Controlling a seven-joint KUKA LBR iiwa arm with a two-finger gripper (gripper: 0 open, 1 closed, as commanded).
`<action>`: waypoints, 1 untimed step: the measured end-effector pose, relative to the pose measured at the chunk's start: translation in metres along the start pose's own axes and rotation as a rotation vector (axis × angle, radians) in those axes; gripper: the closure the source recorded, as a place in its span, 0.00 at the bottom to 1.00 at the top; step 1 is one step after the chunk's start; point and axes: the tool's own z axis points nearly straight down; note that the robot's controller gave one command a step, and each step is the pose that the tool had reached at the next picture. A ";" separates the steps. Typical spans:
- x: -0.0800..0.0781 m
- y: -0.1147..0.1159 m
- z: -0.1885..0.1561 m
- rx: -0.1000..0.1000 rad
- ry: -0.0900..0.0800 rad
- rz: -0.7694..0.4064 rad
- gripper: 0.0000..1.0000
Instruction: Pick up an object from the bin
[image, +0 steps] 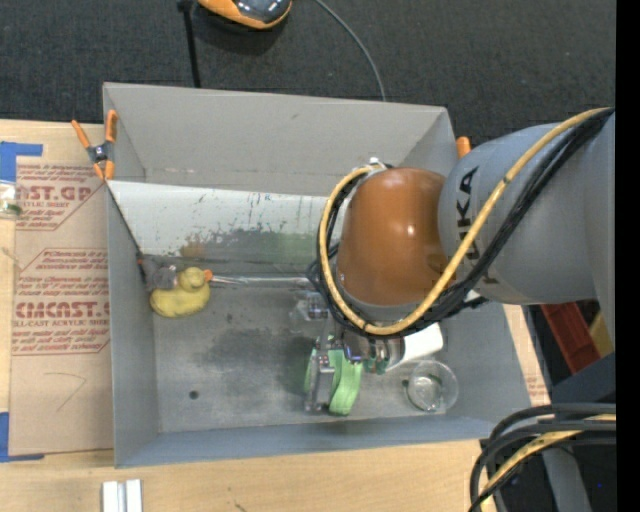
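At the left of the bin (270, 130), close to its left wall, a yellow rubber duck (178, 295) lies against a small grey object, with a shiny rod-like thing just to its right. Toward lower centre the gripper (322, 385) is down at the floor, pressed against a curved green plastic piece (347, 388). This is the thing it is working on, though I cannot tell whether the gripper is open or closed on it. Above it the arm's orange cover (390, 250) hides much of the middle. Just right of the green piece lies a white block (425, 342), and below that a clear round cup (431, 388) near the front wall. The likely trouble is a glancing hold: the green piece looks smooth and rounded, so it could squirt sideways or drop on the lift. The cup nearby could also be knocked or tipped by the wrist. The bin floor is bare grey metal, scuffed and stained dark, and probably slick. A pale wooden counter (300, 475) runs along the bottom, and dark carpet (450, 50) lies beyond the top.
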 end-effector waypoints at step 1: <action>0.000 0.000 -0.002 0.000 -0.002 0.001 0.00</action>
